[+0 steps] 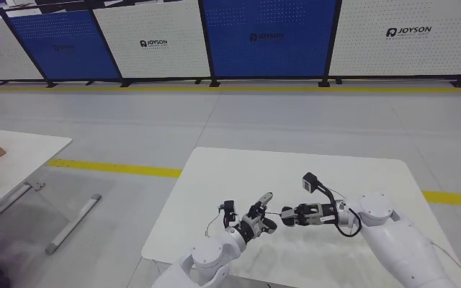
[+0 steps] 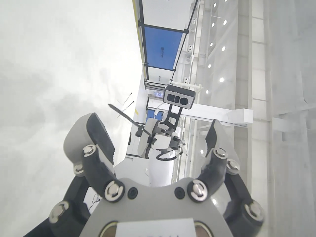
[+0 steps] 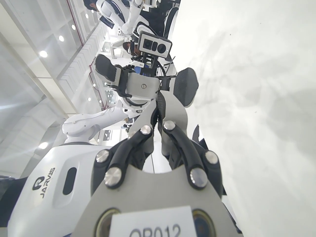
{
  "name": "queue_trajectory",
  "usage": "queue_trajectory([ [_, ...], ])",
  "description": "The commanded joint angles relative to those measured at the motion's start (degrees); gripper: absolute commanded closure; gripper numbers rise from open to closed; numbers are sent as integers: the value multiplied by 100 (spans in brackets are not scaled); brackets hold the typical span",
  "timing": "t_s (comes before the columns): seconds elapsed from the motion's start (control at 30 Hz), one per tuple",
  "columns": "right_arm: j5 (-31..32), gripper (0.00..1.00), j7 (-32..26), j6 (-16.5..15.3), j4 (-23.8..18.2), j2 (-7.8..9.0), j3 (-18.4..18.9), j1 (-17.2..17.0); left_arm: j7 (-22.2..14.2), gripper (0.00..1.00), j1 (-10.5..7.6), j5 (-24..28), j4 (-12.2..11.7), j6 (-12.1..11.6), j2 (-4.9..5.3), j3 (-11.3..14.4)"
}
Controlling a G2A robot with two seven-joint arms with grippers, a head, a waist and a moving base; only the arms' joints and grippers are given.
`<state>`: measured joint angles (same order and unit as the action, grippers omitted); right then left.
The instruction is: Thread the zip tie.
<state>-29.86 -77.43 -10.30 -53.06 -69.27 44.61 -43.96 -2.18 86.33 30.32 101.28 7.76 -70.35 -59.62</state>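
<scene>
A thin black zip tie (image 2: 122, 115) sticks out of my right gripper (image 2: 145, 133), which is shut on its end above the white table (image 1: 302, 173). Seen from its own wrist, the right gripper (image 3: 158, 102) has its two fingers pressed together. My left gripper (image 2: 155, 129) faces it head on and is open, with its pads (image 2: 100, 134) wide apart and nothing between them. From above, the left gripper (image 1: 267, 209) and the right gripper (image 1: 287, 214) hover close together, tip to tip, near the table's front. The tie's free end points toward the left gripper (image 3: 147, 76).
The table's left edge (image 1: 169, 209) and front edge lie close to my left arm. A second white table (image 1: 29, 155) stands off to the left across the grey floor. Blue and white partition panels (image 1: 266, 36) line the back.
</scene>
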Motion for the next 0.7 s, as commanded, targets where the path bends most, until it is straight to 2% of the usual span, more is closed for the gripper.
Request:
queue_trajectory([
  [0.0,-91,100,-163,40,38,-1,27,7,-24,0,25,-7,0,-43,3,-15],
  [0.23,-91,100,-163,40,38,-1,27,7,-24,0,25,-7,0,-43,3,-15],
  [0.43,-91,100,-163,40,38,-1,27,7,208,0,21,-369,-27,-65,-6,69],
  [0.67,-91,100,-163,40,38,-1,27,7,231,0,27,-375,-13,-68,-11,87],
])
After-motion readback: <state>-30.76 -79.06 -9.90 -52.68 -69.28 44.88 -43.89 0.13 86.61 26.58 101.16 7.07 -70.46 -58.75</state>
